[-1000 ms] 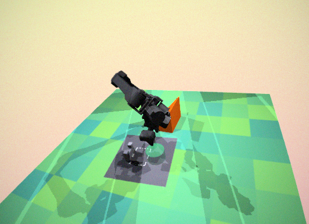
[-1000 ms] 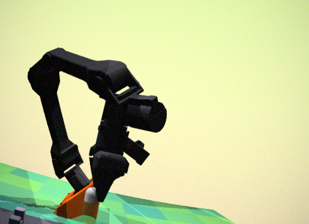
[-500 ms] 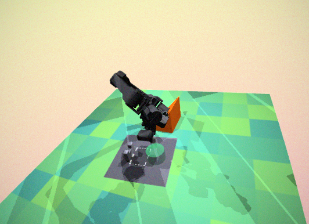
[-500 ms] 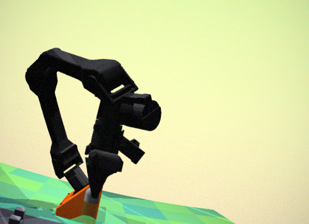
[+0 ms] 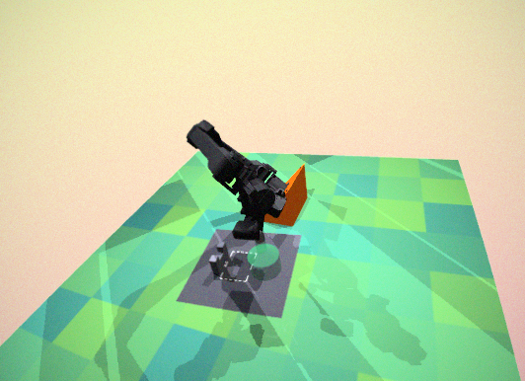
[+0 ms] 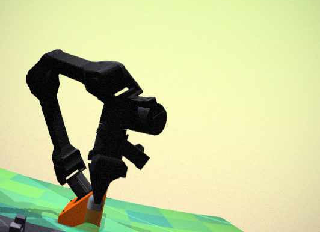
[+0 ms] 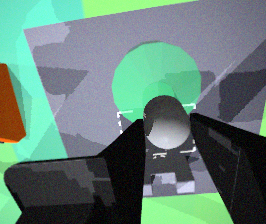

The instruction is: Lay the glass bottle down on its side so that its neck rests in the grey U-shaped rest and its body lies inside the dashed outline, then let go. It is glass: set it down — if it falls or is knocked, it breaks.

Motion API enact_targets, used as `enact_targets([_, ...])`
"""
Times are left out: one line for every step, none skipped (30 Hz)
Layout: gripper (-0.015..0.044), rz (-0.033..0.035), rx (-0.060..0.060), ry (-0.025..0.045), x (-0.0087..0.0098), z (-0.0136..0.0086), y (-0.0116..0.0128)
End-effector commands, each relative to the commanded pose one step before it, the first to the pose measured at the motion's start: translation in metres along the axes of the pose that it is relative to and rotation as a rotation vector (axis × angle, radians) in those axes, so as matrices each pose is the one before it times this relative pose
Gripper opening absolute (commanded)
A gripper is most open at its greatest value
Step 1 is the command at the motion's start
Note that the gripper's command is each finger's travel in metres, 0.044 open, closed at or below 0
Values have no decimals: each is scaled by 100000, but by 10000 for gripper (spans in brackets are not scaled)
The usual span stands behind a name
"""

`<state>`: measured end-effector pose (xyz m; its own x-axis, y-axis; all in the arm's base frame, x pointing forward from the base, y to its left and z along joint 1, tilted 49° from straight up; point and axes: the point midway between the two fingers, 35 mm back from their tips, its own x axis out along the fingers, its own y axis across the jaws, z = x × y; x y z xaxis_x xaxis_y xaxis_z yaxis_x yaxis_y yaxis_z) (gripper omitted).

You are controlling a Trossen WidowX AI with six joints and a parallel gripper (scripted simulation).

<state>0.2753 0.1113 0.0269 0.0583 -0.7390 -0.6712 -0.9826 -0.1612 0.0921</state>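
Observation:
The glass bottle (image 5: 263, 256) (image 7: 156, 65) (image 6: 95, 204) stands upright, with a wide, clear green body and a grey-white top. My gripper (image 5: 259, 239) (image 6: 97, 202) (image 7: 166, 122) points down from above and is shut on the bottle's grey-white top, one finger on each side. The grey U-shaped rest (image 5: 214, 266) (image 6: 20, 219) (image 7: 185, 187) stands beyond the dashed outline (image 5: 237, 280) (image 7: 126, 112), on the side away from the bottle. The body overlaps the upper edge of the outline in the wrist view. The contact under the bottle's base is hard to see.
A dark grey mat (image 5: 263, 304) (image 7: 91, 47) lies under the bottle, the outline and the rest. The orange wedge-shaped block (image 5: 296, 200) (image 6: 73, 212) (image 7: 1, 102) stands at the arm's base, beside the mat. Arm shadows cross the patterned green table top (image 5: 395, 263).

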Motion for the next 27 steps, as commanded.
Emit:
enact_targets([125, -292, -297, 156, -90, -163, 6])
enact_targets([125, 0, 0, 0, 0, 0, 0])
enact_targets([125, 0, 0, 0, 0, 0, 0])
enact_targets([125, 0, 0, 0, 0, 0, 0])
enact_targets([125, 0, 0, 0, 0, 0, 0])
enact_targets([125, 0, 0, 0, 0, 0, 0])
enact_targets([125, 0, 0, 0, 0, 0, 0])
enact_targets([125, 292, 297, -153, 49, 36, -7])
enact_targets([125, 2, -2, 5, -39, -126, 0])
enact_targets([125, 2, -1, 5, -38, -127, 0])
enact_targets([125, 1, 1, 3, -37, -127, -1])
enact_targets([125, 0, 5, -2, -37, -128, -1])
enact_targets([125, 0, 9, -11, -37, -130, -1])
enact_targets([125, 3, 12, -24, -37, -131, -2])
enact_targets([125, 7, 14, -42, -30, -108, -2])
enact_targets([125, 13, 15, -64, -9, -27, -2])
enact_targets([125, 22, 10, -81, -10, -32, -2])
enact_targets([125, 29, 4, -93, -10, -34, -2])
enact_targets([125, 34, -1, -101, -10, -35, -2])
enact_targets([125, 37, -4, -105, -10, -36, -2])
enact_targets([125, 38, -6, -107, -10, -36, -1])
enact_targets([125, 39, -7, -107, -10, -37, -1])
enact_targets([125, 40, -8, -107, -10, -38, -1])
enact_targets([125, 41, -8, -107, -10, -38, -1])
enact_targets([125, 41, -9, -107, -9, -38, -1])
enact_targets([125, 41, -9, -107, -9, -39, -1])
enact_targets([125, 42, -10, -107, -9, -39, -1])
